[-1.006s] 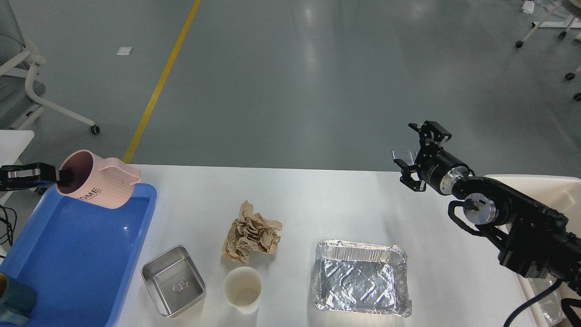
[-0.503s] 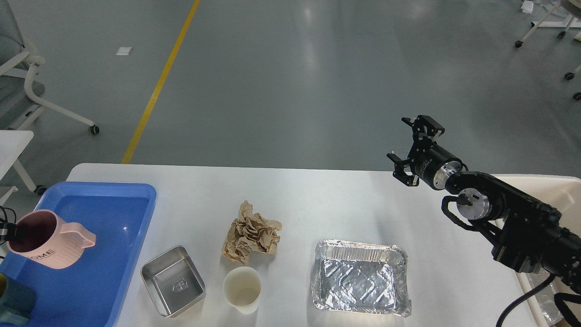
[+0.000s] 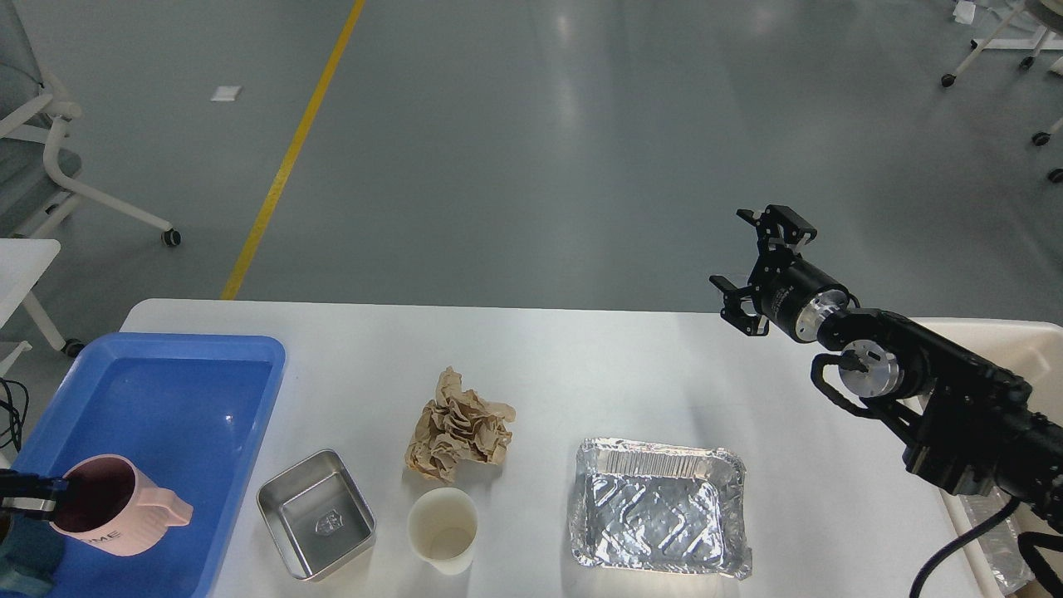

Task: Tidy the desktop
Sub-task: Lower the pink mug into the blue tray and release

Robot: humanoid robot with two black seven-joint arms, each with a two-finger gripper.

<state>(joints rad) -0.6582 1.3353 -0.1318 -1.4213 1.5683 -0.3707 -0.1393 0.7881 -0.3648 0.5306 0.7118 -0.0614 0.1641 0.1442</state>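
Note:
The white desktop (image 3: pixel 581 365) carries a crumpled brown paper wad (image 3: pixel 459 426), a small square steel dish (image 3: pixel 316 512), a white paper cup (image 3: pixel 443 528) and an empty foil tray (image 3: pixel 660 508). At the left stands a blue tray (image 3: pixel 166 390). A pink mug (image 3: pixel 116 519) is low in its near end, tilted. My left gripper (image 3: pixel 37 498) reaches in from the left edge and is shut on the mug's rim. My right gripper (image 3: pixel 756 266) hovers open and empty above the desktop's far right edge.
A cream-coloured bin (image 3: pixel 996 340) sits beyond the right end of the desktop, partly behind my right arm. A teal object (image 3: pixel 21 565) shows at the bottom left corner of the blue tray. Office chairs stand on the grey floor beyond.
My left gripper has carried the pink mug from above the tray's far corner toward me and down into its near end. The right gripper shifted slightly up and left.

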